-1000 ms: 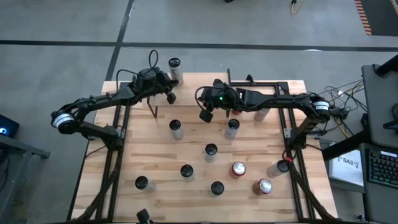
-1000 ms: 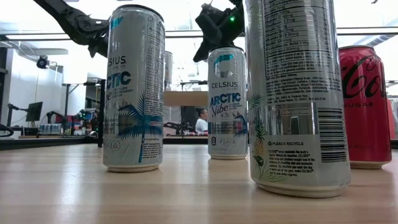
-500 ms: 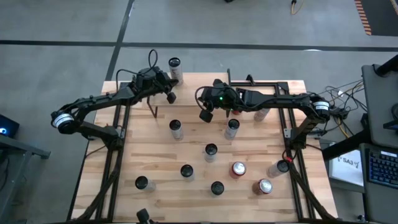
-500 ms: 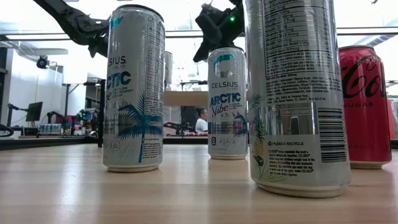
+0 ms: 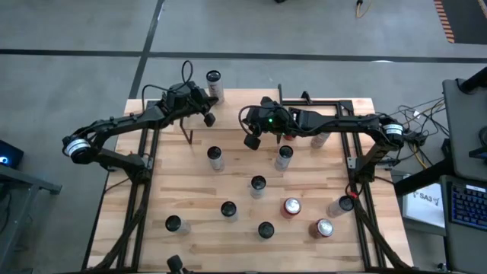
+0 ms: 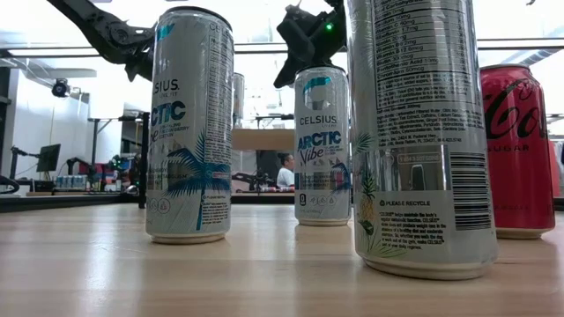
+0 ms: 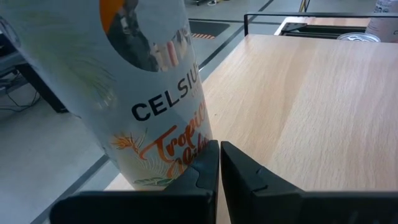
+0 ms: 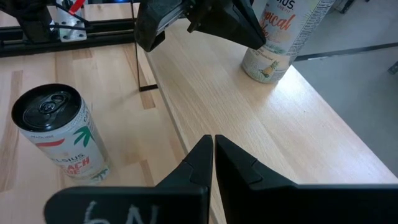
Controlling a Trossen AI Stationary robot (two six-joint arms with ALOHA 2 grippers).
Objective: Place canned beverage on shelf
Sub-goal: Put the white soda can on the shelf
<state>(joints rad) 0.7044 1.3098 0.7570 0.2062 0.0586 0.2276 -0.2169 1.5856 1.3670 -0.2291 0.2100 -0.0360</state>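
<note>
The shelf [image 5: 236, 114] is a light board on thin black legs at the table's far middle; it also shows in the low view [image 6: 263, 139]. A white Celsius can [image 5: 214, 82] stands upright on the shelf's far left corner and shows large in the left wrist view [image 7: 146, 93]. My left gripper [image 7: 219, 152] is shut and empty, low over the shelf top, close beside that can's lower wall. My right gripper [image 8: 213, 146] is shut and empty, over the shelf's near right part [image 5: 251, 139]. My left gripper's shut fingertips [image 7: 211, 155] stand right by the lower wall [image 7: 174, 165] of the can on the shelf. I cannot tell whether they touch it. The can stands upright on the shelf board.
Several upright cans stand on the plank table nearer the front, among them white ones [image 5: 216, 156] [image 5: 284, 154] [image 5: 258, 185] and red ones [image 5: 291, 207] [image 5: 324, 227]. One can [image 8: 56, 134] stands just below the shelf's edge. A black frame [image 5: 327, 103] lies at the far right.
</note>
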